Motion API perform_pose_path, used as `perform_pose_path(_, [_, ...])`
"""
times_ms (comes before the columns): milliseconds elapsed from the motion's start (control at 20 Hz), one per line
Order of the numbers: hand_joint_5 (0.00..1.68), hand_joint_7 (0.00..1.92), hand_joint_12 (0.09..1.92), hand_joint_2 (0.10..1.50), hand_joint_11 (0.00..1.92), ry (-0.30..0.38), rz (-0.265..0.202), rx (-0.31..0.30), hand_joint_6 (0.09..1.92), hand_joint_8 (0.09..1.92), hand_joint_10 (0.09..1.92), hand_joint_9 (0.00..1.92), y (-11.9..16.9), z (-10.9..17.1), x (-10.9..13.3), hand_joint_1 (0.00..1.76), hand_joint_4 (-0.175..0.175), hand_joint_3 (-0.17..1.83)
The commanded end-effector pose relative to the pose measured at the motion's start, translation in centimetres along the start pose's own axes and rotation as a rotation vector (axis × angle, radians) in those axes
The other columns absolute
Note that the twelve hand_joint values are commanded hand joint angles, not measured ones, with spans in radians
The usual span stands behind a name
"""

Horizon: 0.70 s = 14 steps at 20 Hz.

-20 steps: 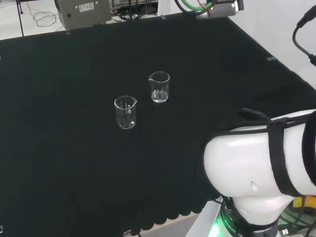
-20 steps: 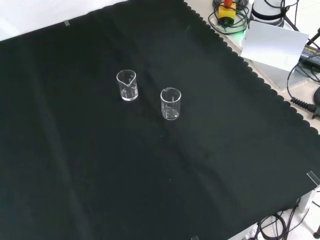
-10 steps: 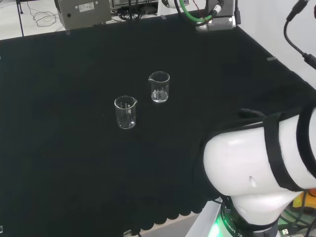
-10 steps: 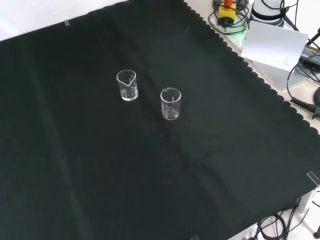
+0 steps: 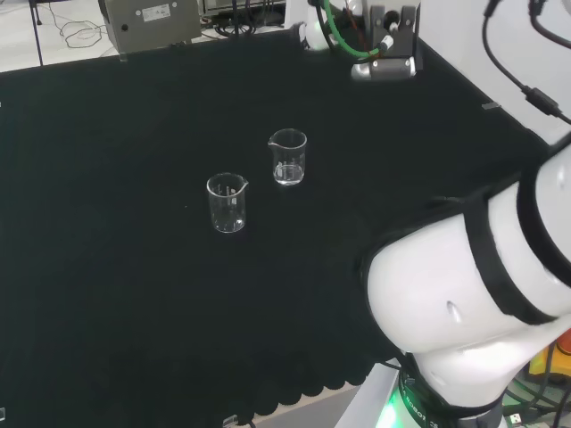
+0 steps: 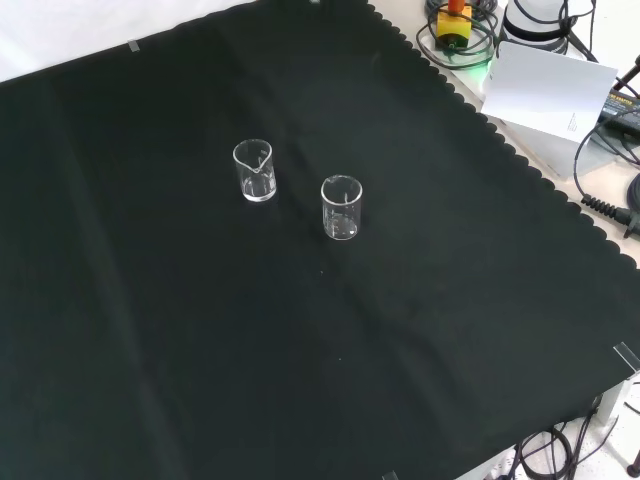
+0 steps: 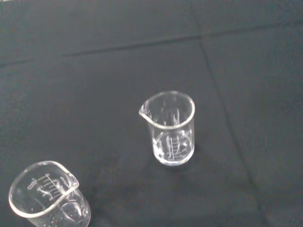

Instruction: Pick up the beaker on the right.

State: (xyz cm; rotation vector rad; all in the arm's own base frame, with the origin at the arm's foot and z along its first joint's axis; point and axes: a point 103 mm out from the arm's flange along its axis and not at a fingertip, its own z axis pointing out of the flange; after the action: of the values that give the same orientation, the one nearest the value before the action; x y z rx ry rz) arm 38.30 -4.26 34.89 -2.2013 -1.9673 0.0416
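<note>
Only two upright beakers (image 5: 287, 158) (image 5: 227, 203) apart mid-cloth (image 6: 420, 300), far from its edges; hand's state untellable

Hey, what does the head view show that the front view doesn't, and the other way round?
Head view alone: the arm's big white link at the view's right, and a grey box past the cloth's far edge. Front view alone: the whole white card off the cloth's scalloped edge. Both: two clear beakers, upright and apart, and, on the black cloth.
</note>
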Motion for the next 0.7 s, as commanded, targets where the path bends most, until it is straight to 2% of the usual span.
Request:
perform_pose_path(50, [0.29, 0.09, 1.29, 1.15, 0.00, 0.125, -0.047, 0.022, 0.09, 0.47, 0.66, 0.18, 8.9, 6.0, -3.5, 0.31, -0.024, 0.20])
perform_pose_path(450, [0.31, 0.12, 1.30, 1.11, 0.00, 0.198, -0.086, 0.067, 0.09, 0.50, 0.67, 0.23, 12.7, 11.5, -3.3, 0.37, -0.029, 0.19])
perform_pose_path(700, [0.32, 0.12, 1.30, 1.02, 0.00, 0.223, -0.111, 0.080, 0.09, 0.52, 0.66, 0.26, 13.9, 13.8, -3.0, 0.51, -0.032, 0.17])
